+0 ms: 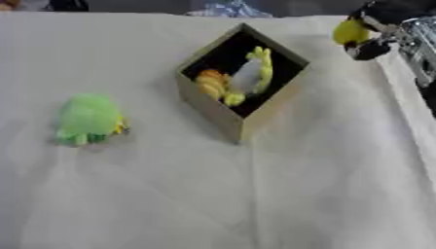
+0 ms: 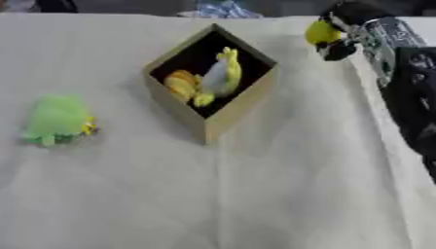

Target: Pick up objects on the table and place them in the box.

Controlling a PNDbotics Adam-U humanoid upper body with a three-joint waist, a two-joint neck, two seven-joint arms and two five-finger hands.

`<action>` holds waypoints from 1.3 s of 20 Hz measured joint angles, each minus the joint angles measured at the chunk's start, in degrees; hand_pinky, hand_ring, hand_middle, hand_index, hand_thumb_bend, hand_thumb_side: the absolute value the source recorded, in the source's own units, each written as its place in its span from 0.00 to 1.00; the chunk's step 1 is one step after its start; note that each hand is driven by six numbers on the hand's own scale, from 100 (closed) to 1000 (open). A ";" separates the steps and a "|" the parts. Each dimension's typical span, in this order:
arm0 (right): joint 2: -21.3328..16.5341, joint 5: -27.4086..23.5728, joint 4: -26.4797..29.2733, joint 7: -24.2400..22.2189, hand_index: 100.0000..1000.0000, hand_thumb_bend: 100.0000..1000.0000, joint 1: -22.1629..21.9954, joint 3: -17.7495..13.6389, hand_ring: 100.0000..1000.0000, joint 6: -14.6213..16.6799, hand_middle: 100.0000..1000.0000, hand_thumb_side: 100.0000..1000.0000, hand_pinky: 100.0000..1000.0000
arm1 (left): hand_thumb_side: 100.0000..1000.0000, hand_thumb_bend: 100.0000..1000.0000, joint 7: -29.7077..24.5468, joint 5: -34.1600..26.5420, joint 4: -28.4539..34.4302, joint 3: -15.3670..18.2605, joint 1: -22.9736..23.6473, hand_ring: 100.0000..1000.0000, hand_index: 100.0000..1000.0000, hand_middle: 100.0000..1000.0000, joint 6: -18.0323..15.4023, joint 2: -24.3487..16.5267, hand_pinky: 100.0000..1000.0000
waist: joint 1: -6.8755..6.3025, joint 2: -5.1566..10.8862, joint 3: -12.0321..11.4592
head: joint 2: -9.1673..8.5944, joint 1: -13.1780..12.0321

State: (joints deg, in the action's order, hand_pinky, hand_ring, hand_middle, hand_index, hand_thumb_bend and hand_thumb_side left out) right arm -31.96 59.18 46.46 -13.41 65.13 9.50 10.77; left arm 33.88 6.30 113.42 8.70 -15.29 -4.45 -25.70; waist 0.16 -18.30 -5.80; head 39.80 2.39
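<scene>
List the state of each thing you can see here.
Box: open, upright on the table, toys inside.
Yellow and orange toys: lying in the box.
Green toy: on the table, left of the box, untouched.
Right hand: low, curled round a yellow object.

1 box (image 1: pixel 223 115), 4 toys, 1 hand (image 2: pixel 339 29)

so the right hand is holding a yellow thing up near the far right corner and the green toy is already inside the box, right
Not quite. The green toy lies on the table, left of the box, as the left eye view shows. The right hand does hold the yellow thing near the far right.
</scene>
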 measured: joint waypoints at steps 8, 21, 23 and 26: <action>-6.23 -18.87 36.88 -11.10 0.73 0.00 -3.11 11.13 0.76 -4.22 0.55 0.04 0.84 | 0.52 0.22 -0.04 0.24 0.00 -0.01 0.04 0.68 0.79 0.63 -0.07 0.00 0.76 | 1.09 0.63 0.44 | 0.63 -0.27; -3.43 -26.23 44.08 -21.64 0.75 0.00 -1.15 21.47 0.77 -7.80 0.58 0.11 0.84 | 0.52 0.23 -0.40 0.26 0.00 -0.35 -0.45 0.68 0.79 0.63 -0.42 0.00 0.76 | 1.38 1.02 -0.38 | 1.07 1.00; -2.90 -26.07 42.80 -22.19 0.75 0.00 -1.42 22.51 0.78 -7.47 0.59 0.10 0.84 | 0.52 0.23 -0.43 0.26 0.00 -0.36 -0.47 0.68 0.79 0.63 -0.44 0.01 0.76 | 1.33 1.03 -0.40 | 1.07 1.05; -2.28 -25.72 41.26 -22.68 0.81 0.00 -1.72 23.54 0.84 -6.89 0.69 0.13 0.86 | 0.52 0.23 -0.51 0.26 0.00 -0.37 -0.49 0.68 0.79 0.63 -0.52 0.01 0.76 | 1.20 1.18 -0.41 | 1.07 1.05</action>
State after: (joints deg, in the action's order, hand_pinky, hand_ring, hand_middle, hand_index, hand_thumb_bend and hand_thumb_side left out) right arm -34.24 33.46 87.72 -36.09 63.41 33.04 3.89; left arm 33.36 6.57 113.43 8.33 -15.77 -4.97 -25.68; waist 1.36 -17.12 -6.21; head 40.87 3.45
